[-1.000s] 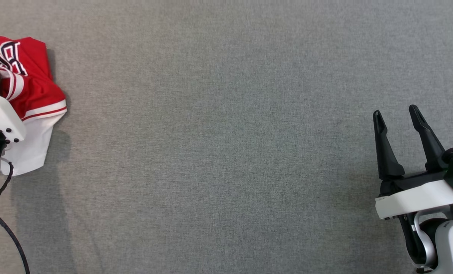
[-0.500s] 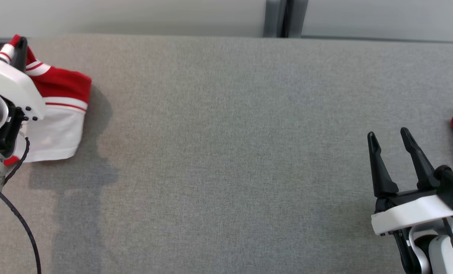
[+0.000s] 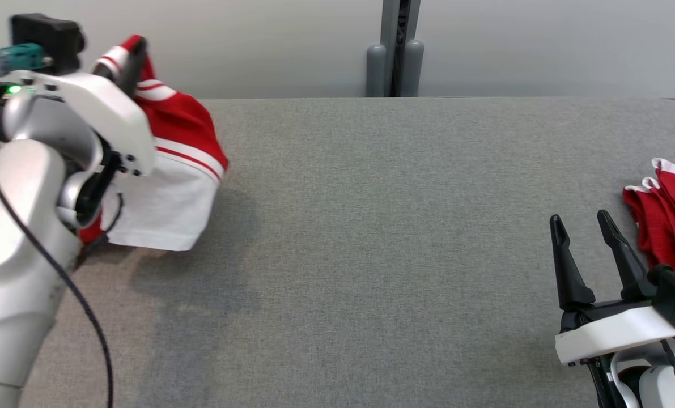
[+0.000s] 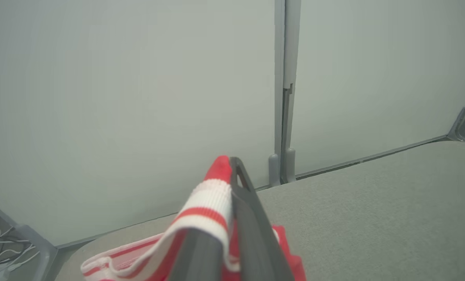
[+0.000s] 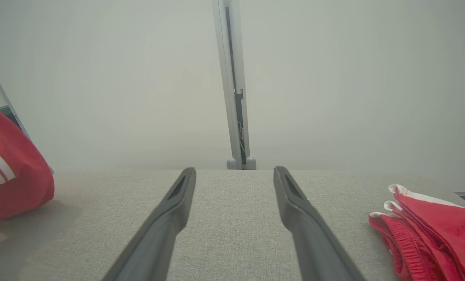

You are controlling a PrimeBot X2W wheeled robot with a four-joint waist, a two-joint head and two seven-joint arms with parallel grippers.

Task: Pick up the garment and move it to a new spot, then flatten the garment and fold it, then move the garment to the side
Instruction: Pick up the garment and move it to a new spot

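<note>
Holding the red and white cloth garment (image 3: 173, 170) up by one corner, our left pincer (image 3: 130, 59) is pressed together on a ribbed white band with a red stripe (image 4: 212, 203). In the left wrist view the band is folded over one dark finger, and the other finger squeezes it from the side. We think the grip is on the band because it is thicker and will not slip out easily.

The rest of the garment hangs down in a bunch at the left side of the grey fabric-covered worktop (image 3: 371, 255). Its lowest white part looks close to the worktop, but we cannot tell if it touches. We judge that we are carrying it to a new spot. The big bare middle of the worktop looks like a good place to lay it flat.

Our right pincer (image 3: 581, 222) is spread wide and pinches nothing. It hovers low at the right side, near us. We guess it is parked there so it can take another corner when it is time to flatten the cloth. Just beside it, at the right edge, lies a small heap of other red clothes with white trim (image 3: 666, 209). That heap is well apart from our garment.

We can read no letters, brand or label on the garment or anywhere else.
</note>
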